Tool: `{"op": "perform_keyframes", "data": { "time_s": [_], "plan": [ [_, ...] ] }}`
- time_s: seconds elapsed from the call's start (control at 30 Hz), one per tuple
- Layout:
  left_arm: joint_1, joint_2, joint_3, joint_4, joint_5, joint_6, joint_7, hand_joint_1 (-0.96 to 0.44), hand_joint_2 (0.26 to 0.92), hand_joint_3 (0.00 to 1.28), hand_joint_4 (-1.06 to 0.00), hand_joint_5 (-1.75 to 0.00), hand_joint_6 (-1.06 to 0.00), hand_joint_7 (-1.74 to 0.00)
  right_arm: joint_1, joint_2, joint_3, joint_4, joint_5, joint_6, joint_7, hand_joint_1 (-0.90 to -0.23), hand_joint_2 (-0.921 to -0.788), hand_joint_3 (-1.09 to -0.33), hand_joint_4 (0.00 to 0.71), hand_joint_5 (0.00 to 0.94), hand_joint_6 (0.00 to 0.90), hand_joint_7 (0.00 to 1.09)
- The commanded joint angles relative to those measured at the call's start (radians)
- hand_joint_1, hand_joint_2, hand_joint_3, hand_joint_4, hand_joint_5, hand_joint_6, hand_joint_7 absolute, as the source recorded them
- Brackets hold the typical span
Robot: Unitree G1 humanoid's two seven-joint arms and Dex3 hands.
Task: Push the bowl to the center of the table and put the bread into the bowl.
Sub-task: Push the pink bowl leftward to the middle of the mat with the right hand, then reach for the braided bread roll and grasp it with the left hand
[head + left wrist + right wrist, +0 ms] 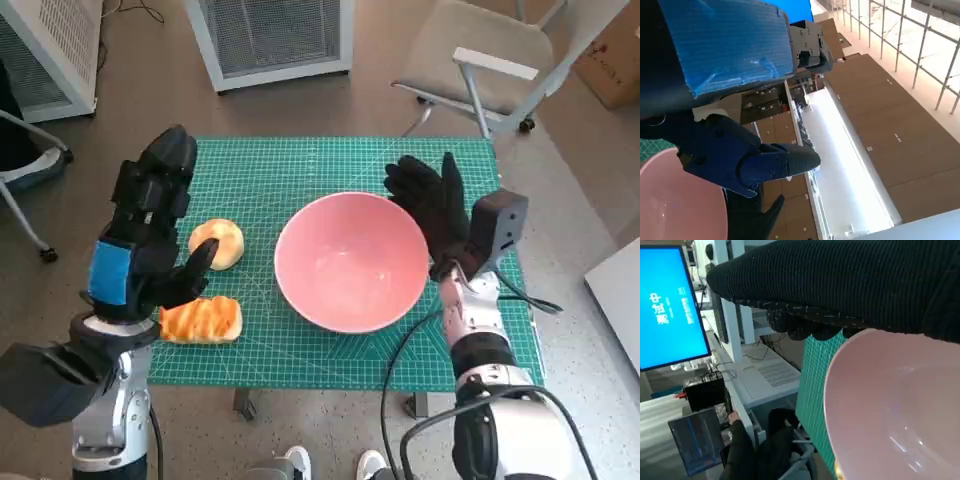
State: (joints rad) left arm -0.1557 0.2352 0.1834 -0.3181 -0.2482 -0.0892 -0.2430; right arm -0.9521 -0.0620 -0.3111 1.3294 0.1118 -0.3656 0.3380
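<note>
Head view evenly lit, soft shadows, slight wide-angle bend at edges. Left wrist view: lit wall strip [840,165] between cabinets blown out at centre, frame tilted. Right wrist view: blue screen [667,305] glares upper left; glove dark, soft-focus.

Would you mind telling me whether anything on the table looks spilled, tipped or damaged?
Nothing stands out: the pink bowl sits upright and empty on the green mat, with both bread pieces lying intact beside it.

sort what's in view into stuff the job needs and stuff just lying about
Job:
pink bowl
round bread roll
glazed bread
green mat
left hand
right hand

Lying about:
chair
white cabinet
blue screen
</note>
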Motion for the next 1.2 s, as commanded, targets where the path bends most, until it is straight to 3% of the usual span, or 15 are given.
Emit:
{"op": "perform_keyframes", "data": {
  "time_s": [0.03,0.57,0.83,1.2],
  "plan": [
    [0.014,0.003,0.011,-0.016,0.004,-0.006,0.008,-0.5,0.712,0.6,0.0,-0.14,0.0,-0.52,-0.004,0.015,0.004,0.011,-0.01,0.024,-0.001,-0.552,-0.921,-0.801,0.255,0.01,0.294,0.12],
    [0.022,-0.003,0.02,-0.011,0.004,-0.018,0.015,-0.51,0.751,0.52,0.0,-0.16,0.0,-0.53,-0.022,-0.004,0.02,0.008,-0.015,0.023,0.014,-0.541,-0.921,-0.799,0.259,0.006,0.288,0.11],
    [0.015,-0.005,0.019,-0.005,0.003,-0.021,0.014,-0.5,0.755,0.51,0.0,-0.16,0.0,-0.52,-0.036,-0.035,-0.002,-0.01,0.013,-0.021,0.066,-0.565,-0.921,-0.783,0.25,0.001,0.281,0.11],
    [-0.005,-0.01,0.006,0.002,0.006,-0.012,0.017,-0.49,0.757,0.52,0.0,-0.15,0.0,-0.52,-0.053,-0.08,-0.009,-0.068,0.036,-0.236,0.182,-0.587,-0.921,-0.766,0.211,0.0,0.247,0.1]
  ]
}}
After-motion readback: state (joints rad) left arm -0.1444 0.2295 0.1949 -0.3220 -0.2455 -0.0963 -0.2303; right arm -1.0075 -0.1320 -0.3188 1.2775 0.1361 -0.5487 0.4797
